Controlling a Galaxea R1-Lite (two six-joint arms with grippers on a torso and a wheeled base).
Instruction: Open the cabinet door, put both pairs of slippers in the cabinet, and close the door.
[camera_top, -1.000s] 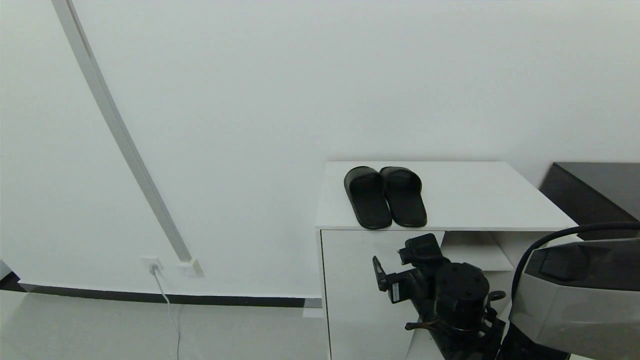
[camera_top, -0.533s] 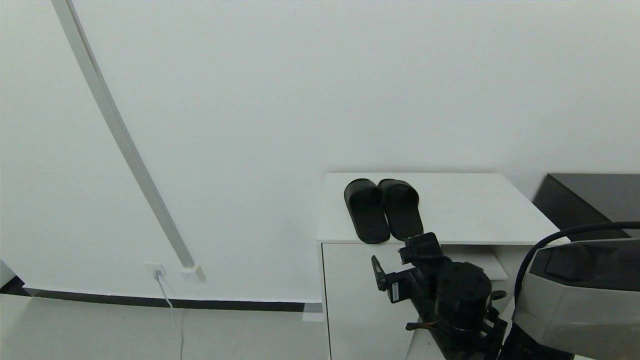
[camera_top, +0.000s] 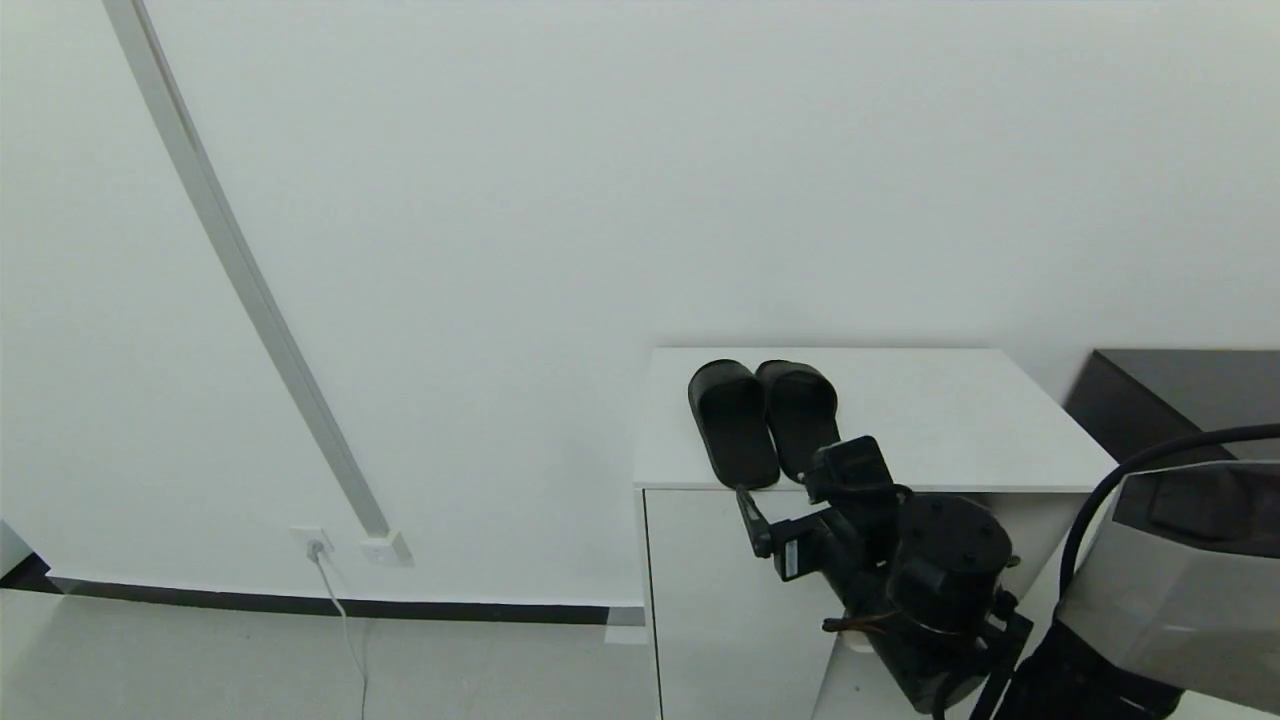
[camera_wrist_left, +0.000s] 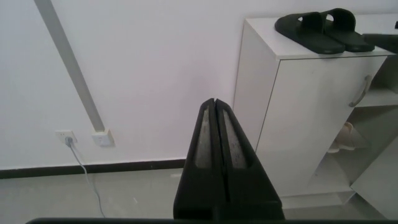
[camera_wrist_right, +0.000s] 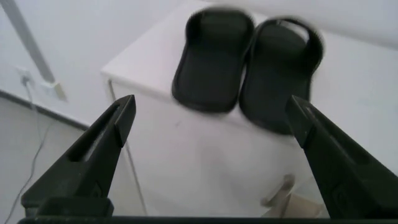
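The pair of black slippers (camera_top: 740, 430) lies side by side on top of the white cabinet (camera_top: 930, 410), heels at its front edge and toes towards the wall (camera_top: 600, 200) behind the cabinet. They sit directly above the shut door panel (camera_top: 720, 600).

The right gripper (camera_top: 790, 495) hangs just in front of the cabinet's top edge, level with the heels. Its jaws are released and spread wide enough to frame both slippers, which looks to me like lining up to take the pair together from the heel end.

The left gripper (camera_wrist_left: 214, 104) is held about as high as the right one, well off the cabinet's left side, jaws clenched on nothing, presumably parked out of the way.

Right of the shut panel the cabinet's shelves (camera_wrist_left: 373, 99) stand exposed, so that side seems ready to receive them. A pale shape (camera_wrist_left: 346, 134) on a lower shelf is too indistinct to name.
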